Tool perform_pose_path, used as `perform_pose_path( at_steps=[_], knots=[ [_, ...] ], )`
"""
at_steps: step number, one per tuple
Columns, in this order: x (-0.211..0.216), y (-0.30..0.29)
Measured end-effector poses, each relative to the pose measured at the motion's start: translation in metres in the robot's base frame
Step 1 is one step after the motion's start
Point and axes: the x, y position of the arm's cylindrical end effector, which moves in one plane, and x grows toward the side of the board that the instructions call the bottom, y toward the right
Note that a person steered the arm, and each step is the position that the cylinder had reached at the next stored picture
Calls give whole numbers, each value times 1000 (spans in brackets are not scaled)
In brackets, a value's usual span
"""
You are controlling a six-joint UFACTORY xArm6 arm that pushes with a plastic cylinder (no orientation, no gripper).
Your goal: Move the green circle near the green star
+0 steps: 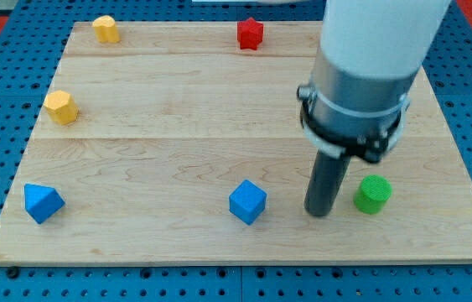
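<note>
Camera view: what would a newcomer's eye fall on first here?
The big white and grey arm fills the view's upper right, its dark rod ending at my tip near the board's bottom edge. The green circle sits just to the view's right of the tip, the blue cube to its left.

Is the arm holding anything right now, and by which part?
Nothing is held. My tip stands just to the view's left of the green circle.
</note>
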Motion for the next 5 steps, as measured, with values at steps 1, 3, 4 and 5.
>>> perform_pose_path(
  at_steps=[1, 3, 4, 5],
  knots=[
    [23, 69],
    [-49, 85],
    [-90, 71],
    [-101, 71]
  ],
)
